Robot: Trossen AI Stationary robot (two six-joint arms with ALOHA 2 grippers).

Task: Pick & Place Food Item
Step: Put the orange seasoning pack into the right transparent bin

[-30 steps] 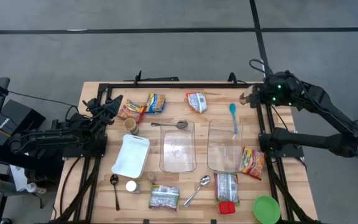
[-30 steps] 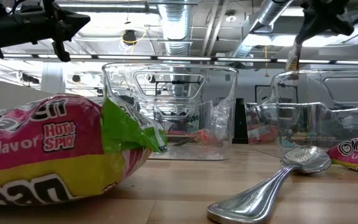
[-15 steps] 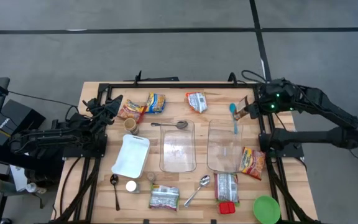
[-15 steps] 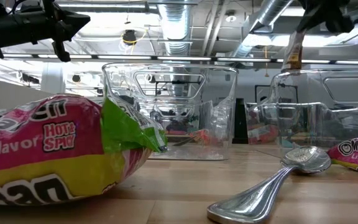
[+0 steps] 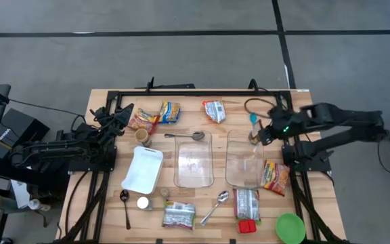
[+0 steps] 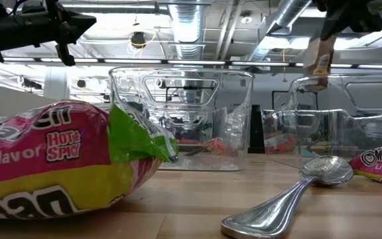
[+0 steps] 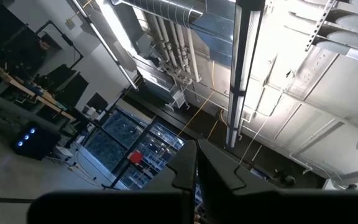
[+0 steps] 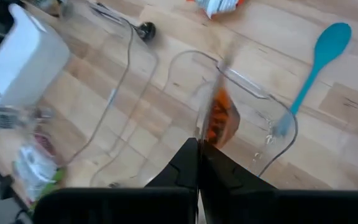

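Observation:
My right gripper (image 5: 256, 135) is shut on a small orange-brown food packet (image 8: 219, 112), which hangs over the far end of the right clear container (image 5: 244, 159). The low view shows the packet (image 6: 319, 58) above that container's rim. A second clear container (image 5: 193, 160) stands to its left. At the table's left edge my left gripper (image 5: 123, 116) waits, shut and pointing up at the ceiling (image 7: 196, 169), holding nothing. My right gripper pinches the packet's upper end (image 8: 207, 138) between its two fingers, coming from above and slanting down. The packet hangs below the fingers, edge-on to the wrist camera, clear of the container and the table.
A blue spoon (image 5: 254, 126) lies by the right container's far edge. Noodle packets (image 5: 275, 176) (image 5: 214, 110) (image 5: 169, 112), metal spoons (image 5: 214, 207), a white tray (image 5: 143, 169) and a green bowl (image 5: 290, 228) are spread over the table. A large packet (image 6: 58, 166) fills the low view's left.
My right gripper has carried the packet from over the table's far right part toward the near edge and a little left, tipping further down. It now stands over the right container's far end. The packet stays hanging below the fingers.

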